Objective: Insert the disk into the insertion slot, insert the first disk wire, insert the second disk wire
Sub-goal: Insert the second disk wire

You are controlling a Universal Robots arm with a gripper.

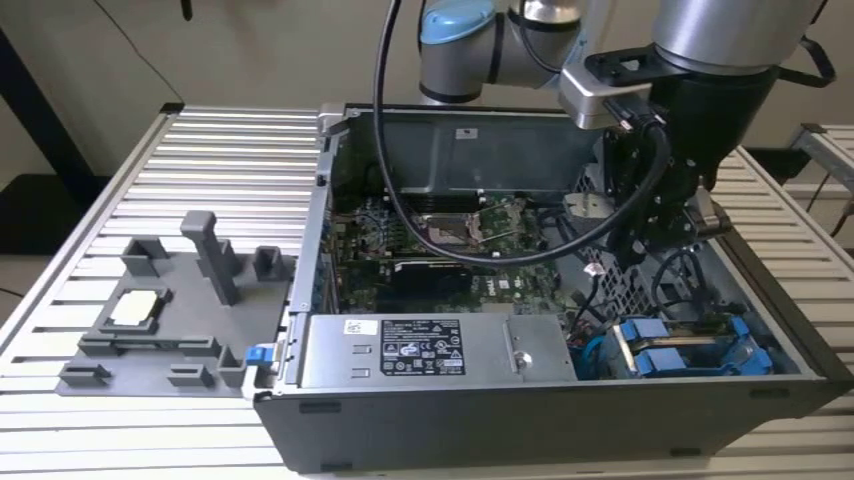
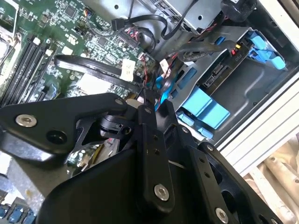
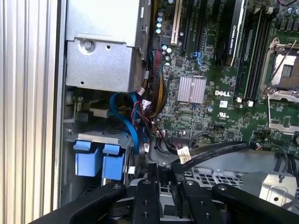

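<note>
Open computer case (image 1: pixel 534 420) stands on the slatted metal table (image 1: pixel 227 150), from centre frame to the exterior view's right. Contents of the case: green motherboard (image 1: pixel 441 235) mid-frame; grey power supply (image 1: pixel 400 348) along the near wall, lower centre; the insertion slot (image 1: pixel 607 285), a grey sheet-metal bay with a perforated wall, in the lower corner on the exterior view's right. The disk (image 1: pixel 663 358) sits inside that bay. Its bright blue carrier shows there, while the metal body is largely hidden by bay and cabling. In the first wrist view the disk (image 3: pixel 88 163) shows as two blue tabs side by side, just beside the power supply. A blue cable (image 3: pixel 132 126) loops down past them. Gripper (image 1: pixel 650 240) hangs inside the case over the bay, right of centre in the exterior view. In the first wrist view the gripper (image 3: pixel 164 173) is over the perforated metal, with a black flat cable (image 3: pixel 210 150) bearing a white tag running just beside it; touching or apart, cannot tell. Jaw state: part open, with a small gap. Second container: a grey fixture tray (image 1: pixel 180 322) on the table at the exterior view's left, well apart from the case. It holds upright grey posts and one pale flat block (image 1: pixel 138 308) in a square pocket.
</note>
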